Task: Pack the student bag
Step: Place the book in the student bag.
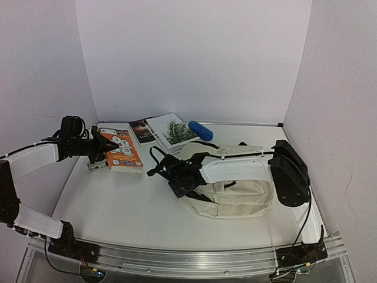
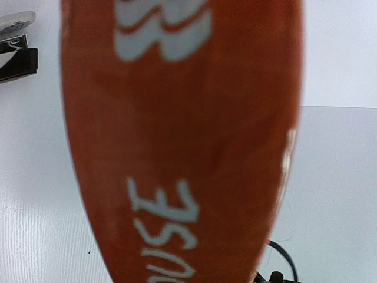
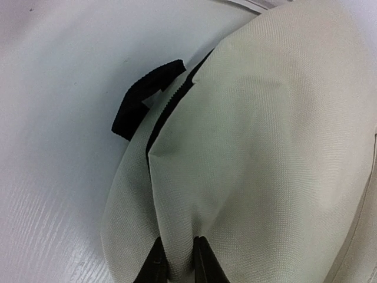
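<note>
The student bag (image 1: 241, 193) is a cream fabric backpack with black straps, lying at the centre right of the table. My right gripper (image 1: 177, 175) is at its left end, shut on a pinched fold of the cream fabric (image 3: 178, 259). A black strap tab (image 3: 144, 97) sticks out beside the zipper line. My left gripper (image 1: 103, 151) is shut on the left edge of an orange book (image 1: 122, 150) with white cartoon pictures. The orange cover (image 2: 182, 135) fills the left wrist view and hides my fingers.
A dark book (image 1: 141, 131), a white book with a plant picture (image 1: 172, 131) and a blue capsule-shaped object (image 1: 200, 130) lie along the back wall. A small grey item (image 1: 96, 165) lies under the left gripper. Walls close in on the left, back and right.
</note>
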Robot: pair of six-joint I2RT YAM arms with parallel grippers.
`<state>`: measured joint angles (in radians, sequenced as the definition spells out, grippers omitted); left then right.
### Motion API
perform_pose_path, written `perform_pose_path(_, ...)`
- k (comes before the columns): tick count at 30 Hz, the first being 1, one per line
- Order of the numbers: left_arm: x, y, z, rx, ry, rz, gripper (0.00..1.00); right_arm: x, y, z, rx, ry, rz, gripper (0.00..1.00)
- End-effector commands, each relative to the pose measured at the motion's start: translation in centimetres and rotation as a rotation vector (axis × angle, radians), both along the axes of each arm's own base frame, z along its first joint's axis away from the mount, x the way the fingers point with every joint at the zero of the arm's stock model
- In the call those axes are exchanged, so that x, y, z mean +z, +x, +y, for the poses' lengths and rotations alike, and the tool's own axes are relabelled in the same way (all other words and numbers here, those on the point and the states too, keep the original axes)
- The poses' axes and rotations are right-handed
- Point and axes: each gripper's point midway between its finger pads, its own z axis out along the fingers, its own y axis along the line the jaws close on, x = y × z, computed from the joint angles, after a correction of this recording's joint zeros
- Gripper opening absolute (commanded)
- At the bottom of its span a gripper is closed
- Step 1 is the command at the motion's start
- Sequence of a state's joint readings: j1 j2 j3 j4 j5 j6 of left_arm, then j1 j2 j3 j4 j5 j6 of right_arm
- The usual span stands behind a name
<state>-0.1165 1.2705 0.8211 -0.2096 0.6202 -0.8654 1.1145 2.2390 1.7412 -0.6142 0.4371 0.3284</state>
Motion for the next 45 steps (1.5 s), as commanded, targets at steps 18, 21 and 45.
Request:
perform_pose_path(18, 3.9, 0.8, -14.9, -0.407, -0.267, -0.128, 0.0, 19.9, -1.6, -4.6, -0.117, 0.709, -0.241, 0.0)
perform_pose_path(21, 4.1, 1.0, -16.9, -0.445, -0.305, -0.134, 0.0, 19.9, -2.7, -5.4, -0.094, 0.795, -0.242, 0.0)
perform_pose_path(45, 0.5, 3.1, -28.9, -0.541, -0.364, -0.119, 0.0, 24.1, -4.7, -9.4, -0.083, 1.05, -0.347, 0.0)
